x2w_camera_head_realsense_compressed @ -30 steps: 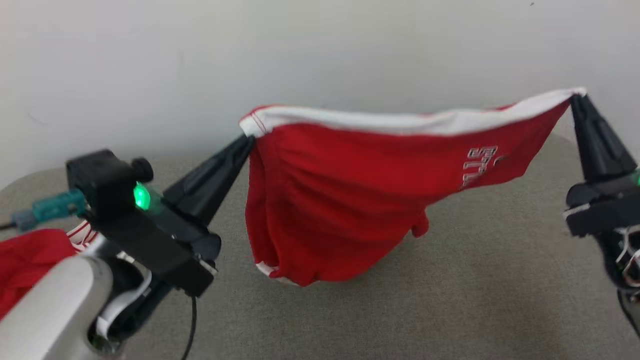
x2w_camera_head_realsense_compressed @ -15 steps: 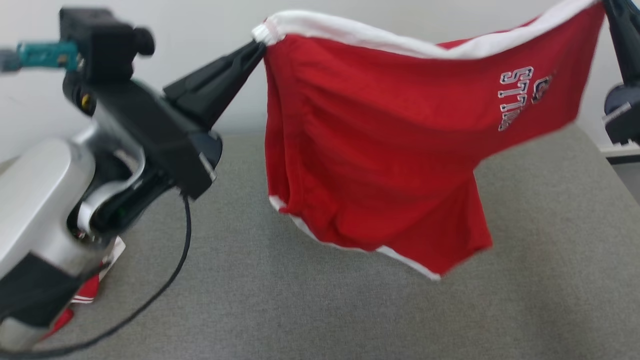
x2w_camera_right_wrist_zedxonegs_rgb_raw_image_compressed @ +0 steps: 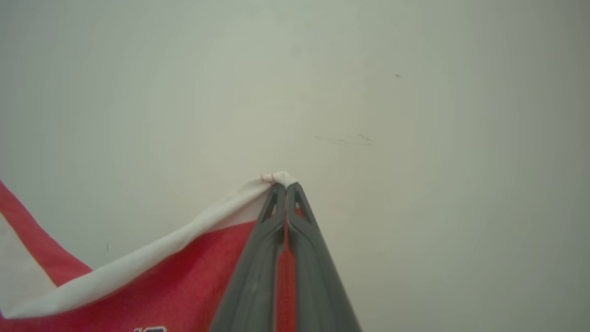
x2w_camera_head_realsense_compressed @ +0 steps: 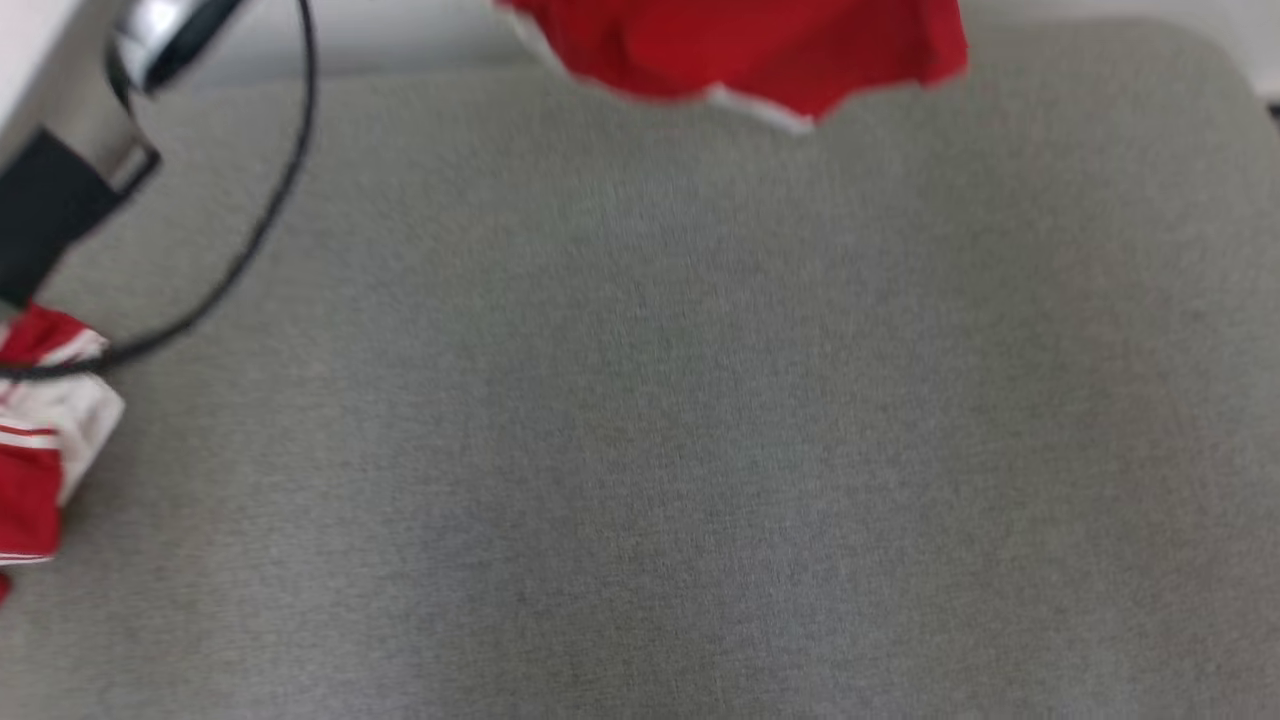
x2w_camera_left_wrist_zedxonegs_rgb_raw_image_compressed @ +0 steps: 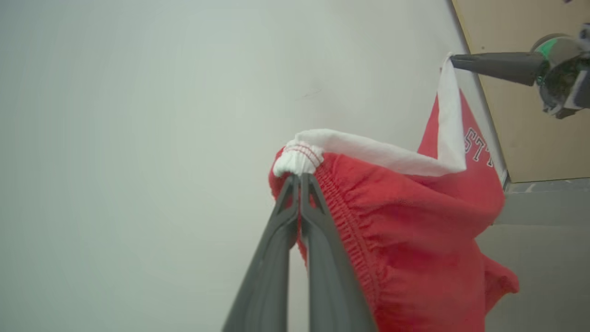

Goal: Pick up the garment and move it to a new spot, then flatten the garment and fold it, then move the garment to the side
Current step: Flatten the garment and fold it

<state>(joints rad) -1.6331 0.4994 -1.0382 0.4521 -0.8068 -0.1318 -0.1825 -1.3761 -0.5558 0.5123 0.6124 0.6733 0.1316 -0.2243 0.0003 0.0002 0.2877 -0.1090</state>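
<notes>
The garment (x2w_camera_left_wrist_zedxonegs_rgb_raw_image_compressed: pixel 415 240) is a pair of red shorts with a white side stripe and white lettering, hanging in the air in front of a pale wall. My left gripper (x2w_camera_left_wrist_zedxonegs_rgb_raw_image_compressed: pixel 298 177) is shut on one bunched end of the stripe, at the waistband. My right gripper (x2w_camera_right_wrist_zedxonegs_rgb_raw_image_compressed: pixel 286 185) is shut on the other end, at the leg hem, and it also shows at the upper right of the left wrist view (x2w_camera_left_wrist_zedxonegs_rgb_raw_image_compressed: pixel 454 61). In the head view, just the garment's lower hem (x2w_camera_head_realsense_compressed: pixel 760 70) shows at the top edge, above the grey surface (x2w_camera_head_realsense_compressed: pixel 700 420).
A second red and white piece of clothing (x2w_camera_head_realsense_compressed: pixel 40 440) lies at the left edge of the grey padded surface. A black cable (x2w_camera_head_realsense_compressed: pixel 270 210) loops down from my left arm (x2w_camera_head_realsense_compressed: pixel 60 200) at the upper left. A tan panel (x2w_camera_left_wrist_zedxonegs_rgb_raw_image_compressed: pixel 530 115) stands beside the wall.
Both grippers have risen with the garment stretched between them, and the head camera has tilted down, leaving just the garment's hem at the top of the head view.
</notes>
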